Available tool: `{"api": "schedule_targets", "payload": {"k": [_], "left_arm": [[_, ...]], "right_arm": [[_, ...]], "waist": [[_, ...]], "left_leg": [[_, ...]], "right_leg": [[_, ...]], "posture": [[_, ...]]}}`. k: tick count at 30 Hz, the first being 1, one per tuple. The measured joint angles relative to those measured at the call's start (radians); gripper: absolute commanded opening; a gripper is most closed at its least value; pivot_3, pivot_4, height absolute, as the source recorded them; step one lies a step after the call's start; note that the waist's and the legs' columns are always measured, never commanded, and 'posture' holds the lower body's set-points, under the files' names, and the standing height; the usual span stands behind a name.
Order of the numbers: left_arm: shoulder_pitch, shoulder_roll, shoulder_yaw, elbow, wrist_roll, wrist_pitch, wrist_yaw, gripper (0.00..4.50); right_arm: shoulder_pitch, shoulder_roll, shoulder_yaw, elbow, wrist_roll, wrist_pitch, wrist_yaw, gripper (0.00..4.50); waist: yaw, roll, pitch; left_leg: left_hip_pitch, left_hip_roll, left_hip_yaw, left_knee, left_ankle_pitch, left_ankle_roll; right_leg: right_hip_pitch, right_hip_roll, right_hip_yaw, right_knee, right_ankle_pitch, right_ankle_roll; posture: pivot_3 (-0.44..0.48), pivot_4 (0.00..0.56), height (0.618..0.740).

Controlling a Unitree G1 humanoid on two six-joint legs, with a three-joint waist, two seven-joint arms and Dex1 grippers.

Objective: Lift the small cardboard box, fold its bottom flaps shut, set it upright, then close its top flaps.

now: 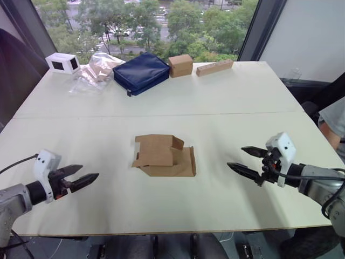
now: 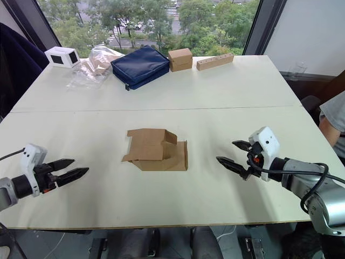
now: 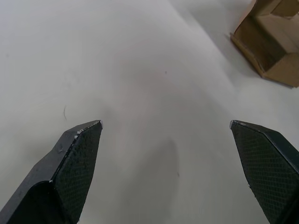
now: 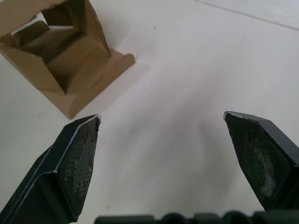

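Small brown cardboard box (image 1: 164, 155) is seen collapsed on its side mid-table on the white table (image 1: 226, 102), flaps splayed, untouched. Left gripper (image 1: 77, 178) is held released near the left edge, right gripper (image 1: 247, 160) released near the right edge.

No readable text, labels or numbers are seen.

No print or marking is borne by the small cardboard box (image 1: 164, 155), which lies between the two grippers; the items at the far edge of the table (image 1: 242, 97), well beyond both grippers, are too small for any lettering to be made out.
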Motion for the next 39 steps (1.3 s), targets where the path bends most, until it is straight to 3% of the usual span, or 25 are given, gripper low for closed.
{"api": "schedule_targets", "payload": {"k": [14, 19, 28, 31, 34, 39], "left_arm": [[-0.008, 0.006, -0.003, -0.005, -0.01, 0.038, -0.019, 4.5], [-0.009, 0.032, -0.03, -0.008, 0.042, 0.011, -0.01, 4.5], [-0.089, 0.024, -0.077, 0.005, 0.107, -0.037, 0.04, 4.5], [-0.126, 0.028, -0.079, 0.049, 0.105, -0.04, 0.021, 4.5], [-0.2, 0.051, -0.079, 0.104, 0.037, 0.056, -0.034, 4.5], [-0.385, 0.079, -0.114, 0.15, -0.196, 0.431, -0.133, 4.5]], "right_arm": [[-0.001, 0.021, 0.044, 0.025, -0.051, -0.067, 0.021, 4.46], [0.018, 0.028, 0.047, 0.061, -0.126, -0.168, 0.007, 4.46], [0.036, 0.054, 0.044, 0.087, -0.208, -0.344, 0.006, 4.46], [0.068, 0.04, 0.042, 0.054, -0.185, -0.311, 0.036, 4.46], [0.074, 0.021, 0.023, -0.004, -0.086, -0.22, 0.074, 4.46], [0.075, -0.06, 0.014, -0.208, 0.066, -0.088, 0.118, 4.46]], "waist": [[-0.001, 0.0, 0.0], [0.001, -0.001, 0.0], [-0.001, 0.0, 0.0], [-0.001, 0.0, 0.0], [0.001, -0.001, 0.0], [0.001, -0.001, 0.0]], "left_leg": [[0.002, 0.0, 0.0, -0.001, 0.0, 0.0], [0.003, -0.001, 0.0, -0.001, 0.0, 0.0], [0.006, -0.001, 0.001, -0.003, 0.0, 0.0], [0.007, -0.001, 0.001, -0.003, 0.0, 0.0], [0.009, -0.001, 0.001, -0.002, 0.0, 0.0], [0.01, 0.0, 0.0, -0.002, 0.0, 0.001]], "right_leg": [[0.001, 0.0, -0.001, 0.0, 0.0, 0.0], [0.003, 0.0, -0.001, 0.0, 0.0, 0.0], [0.003, 0.0, -0.001, 0.0, 0.0, 0.0], [0.004, 0.0, -0.001, 0.001, 0.0, 0.0], [0.007, 0.001, -0.002, 0.0, 0.0, 0.0], [0.009, 0.005, -0.003, 0.001, 0.0, 0.0]], "posture": [[0.0, 0.15, 0.74], [0.0, 0.15, 0.74], [0.0, 0.15, 0.74], [0.0, 0.15, 0.74], [0.0, 0.15, 0.74], [0.0, 0.15, 0.74]]}}
